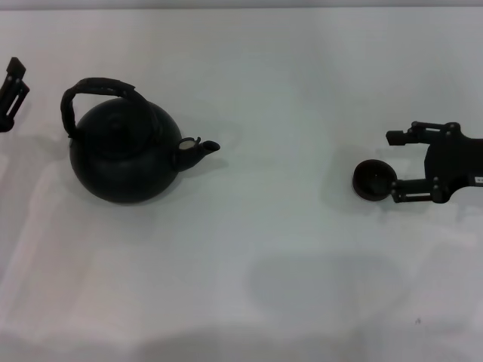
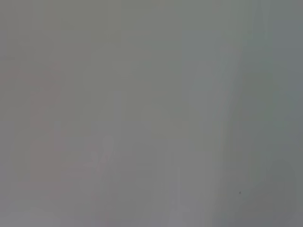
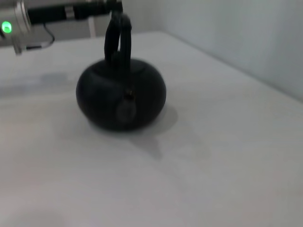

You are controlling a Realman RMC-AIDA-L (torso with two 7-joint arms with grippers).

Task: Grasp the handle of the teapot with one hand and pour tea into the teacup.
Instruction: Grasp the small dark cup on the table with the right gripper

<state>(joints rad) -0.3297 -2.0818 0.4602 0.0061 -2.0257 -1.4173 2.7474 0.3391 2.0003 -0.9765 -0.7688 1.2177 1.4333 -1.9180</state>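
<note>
The matte-black teapot [image 1: 124, 154] stands upright on the white table [image 1: 287, 249], left of centre, with its spout [image 1: 202, 148] pointing right. Its arched handle [image 1: 98, 89] stands up over the body. The small dark teacup [image 1: 373, 182] stands at the right. My right gripper [image 1: 392, 167] is open, its fingers reaching left, and the cup sits at the tip of the near finger [image 1: 411, 194]. My left gripper [image 1: 10, 94] is at the left edge, apart from the teapot. The right wrist view shows the teapot [image 3: 120, 94] and handle [image 3: 117, 40], not the cup.
The left arm [image 3: 52, 14], with a green light, shows behind the teapot in the right wrist view. The left wrist view shows only a plain grey surface [image 2: 151, 113]. White table lies between teapot and cup.
</note>
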